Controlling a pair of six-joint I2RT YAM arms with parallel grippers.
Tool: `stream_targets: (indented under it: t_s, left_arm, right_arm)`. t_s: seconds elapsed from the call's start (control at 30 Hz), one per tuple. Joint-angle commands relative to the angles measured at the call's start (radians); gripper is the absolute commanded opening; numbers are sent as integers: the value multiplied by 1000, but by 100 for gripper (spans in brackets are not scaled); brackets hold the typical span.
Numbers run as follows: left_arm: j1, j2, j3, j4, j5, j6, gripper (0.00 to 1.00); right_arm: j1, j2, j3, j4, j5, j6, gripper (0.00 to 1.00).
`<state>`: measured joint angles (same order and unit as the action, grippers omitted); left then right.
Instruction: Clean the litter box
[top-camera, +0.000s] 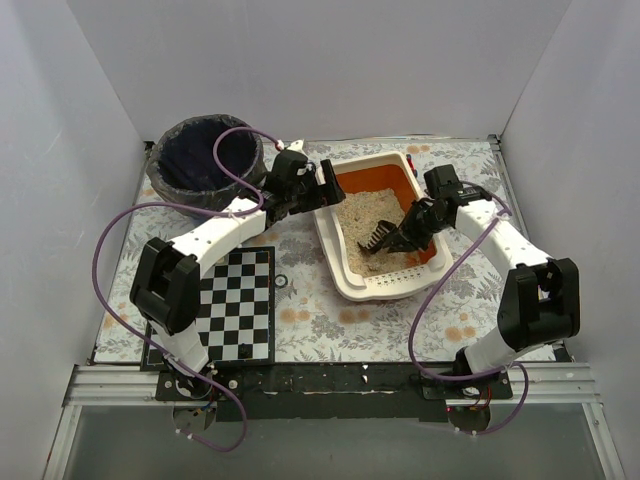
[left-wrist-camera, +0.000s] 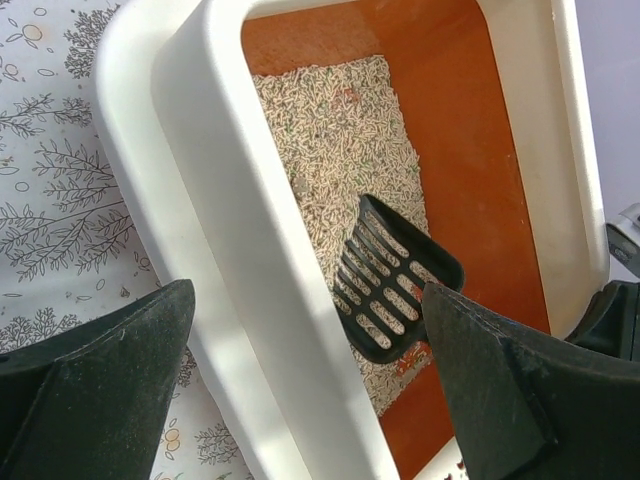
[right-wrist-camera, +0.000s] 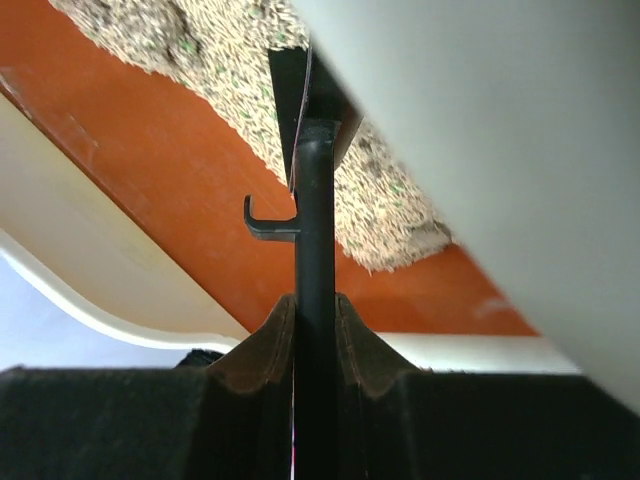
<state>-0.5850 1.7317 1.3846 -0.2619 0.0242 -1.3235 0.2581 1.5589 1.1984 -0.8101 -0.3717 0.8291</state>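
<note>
The cream-white litter box (top-camera: 331, 250) sits at the centre back of the table, its orange floor partly covered by beige litter (top-camera: 368, 212). A black slotted scoop (top-camera: 378, 238) rests blade-down in the litter, and my right gripper (top-camera: 415, 222) is shut on its handle (right-wrist-camera: 313, 220). In the right wrist view the jaws pinch the thin handle (right-wrist-camera: 315, 310) above the orange floor (right-wrist-camera: 180, 170). My left gripper (top-camera: 325, 188) stands open astride the box's left wall (left-wrist-camera: 250, 230). One finger (left-wrist-camera: 100, 390) is outside over the cloth and the other (left-wrist-camera: 520, 390) is over the inside, near the scoop (left-wrist-camera: 395, 280).
A round blue bin (top-camera: 205, 160) with a dark bag stands at the back left. A black-and-white checkerboard (top-camera: 238, 300) lies on the floral tablecloth (top-camera: 330, 320) in front of the left arm. White walls enclose the table on three sides.
</note>
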Motion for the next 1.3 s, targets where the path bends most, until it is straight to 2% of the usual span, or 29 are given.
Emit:
stream_targets:
  t_s: [0.0, 0.2, 0.43, 0.57, 0.73, 0.9, 1.0, 1.17, 1.27]
  left_arm:
    - [-3, 3, 22, 1, 29, 6, 98]
    - [-3, 29, 53, -26, 26, 3, 98]
    - [-3, 61, 97, -75, 10, 0, 98]
    - [-3, 40, 103, -97, -10, 9, 98]
    - [-3, -7, 103, -108, -56, 12, 98]
    - [-4, 17, 105, -109, -44, 3, 98]
    - [-4, 67, 148, -109, -24, 15, 98]
    - [-4, 141, 218, -148, 48, 59, 85]
    - [-4, 155, 218, -174, 60, 95, 74]
  right_arm:
    - [20, 99, -92, 187, 117, 65, 1]
    - [30, 210, -109, 281, 41, 88, 1]
    - [59, 303, 13, 189, 36, 13, 1]
    - [58, 231, 15, 122, 164, -15, 1]
    - [59, 118, -23, 45, 252, -67, 1]
    - [82, 4, -36, -18, 405, -131, 1]
    - [113, -29, -42, -21, 389, -176, 1]
    - [211, -8, -7, -110, 563, -188, 1]
    - [259, 18, 32, -133, 619, -225, 1]
